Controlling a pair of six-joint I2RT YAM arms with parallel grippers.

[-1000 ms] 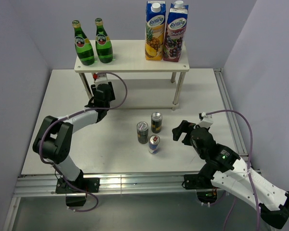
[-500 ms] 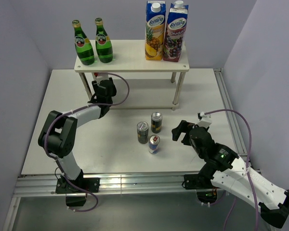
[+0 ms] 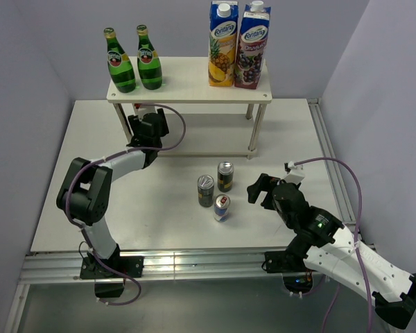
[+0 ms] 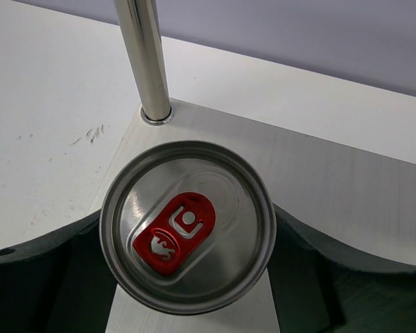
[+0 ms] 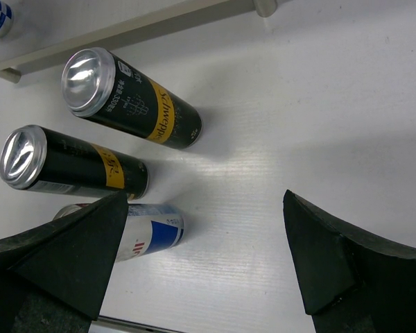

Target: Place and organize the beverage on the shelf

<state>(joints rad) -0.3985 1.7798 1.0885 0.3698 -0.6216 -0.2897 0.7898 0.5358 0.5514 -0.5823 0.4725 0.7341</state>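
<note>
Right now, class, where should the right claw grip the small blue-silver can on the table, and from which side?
Grip the blue-silver can round its wall at mid-height, right claw coming from its right: it stands upright, two dark cans crowding behind.

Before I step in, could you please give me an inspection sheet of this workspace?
Surface: table white, faint scuffs.
Job's things: two bottles on the shelf top; two dark cans and one small can on the table; second small can at the lower board.
Clutter: two cartons on the shelf top.
Grippers: left gripper opening at second small can; right gripper open.
Cables: a purple cable on each arm.
Surroundings: plain walls.
</note>
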